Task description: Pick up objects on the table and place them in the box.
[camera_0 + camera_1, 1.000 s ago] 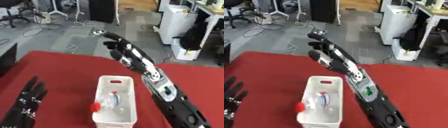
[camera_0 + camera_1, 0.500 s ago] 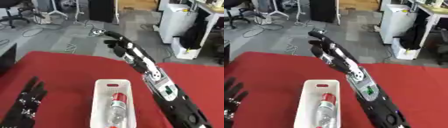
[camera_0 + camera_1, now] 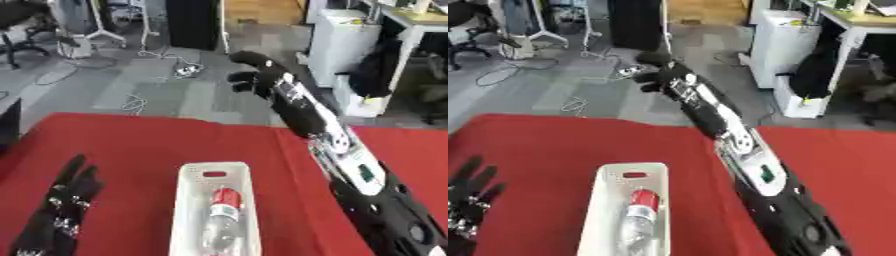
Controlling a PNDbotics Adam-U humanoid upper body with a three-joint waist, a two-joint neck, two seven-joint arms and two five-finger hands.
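Bottle [image 3: 222, 216] is in the box [image 3: 190, 202]: clear plastic, red cap and a red label band, lying lengthwise along the box with the cap toward the near end. I see nothing else in the box. Box is a white, narrow, open-topped bin with a handle slot in the far wall; it sits on the red table [image 3: 131, 145], near the front edge, roughly centre.

Right robot hand [image 3: 255, 75] is up and extended well past the far edge of the table, out over the grey floor [image 3: 166, 95]. I read its fingers as relaxed, slightly bent, holding nothing. The right arm [image 3: 350, 165] runs diagonally from the lower right corner up to that hand, passing just beside the box on its right without touching it, as far as I can tell.

Left robot hand [image 3: 61, 210] is at the lower left, over the red table, fingers straight and pointing up, spread, empty. It is apart from the box, with bare red cloth between them.

Behind the table I see office clutter: a white cabinet [image 3: 337, 40], cables on the floor, a chair base at far left.
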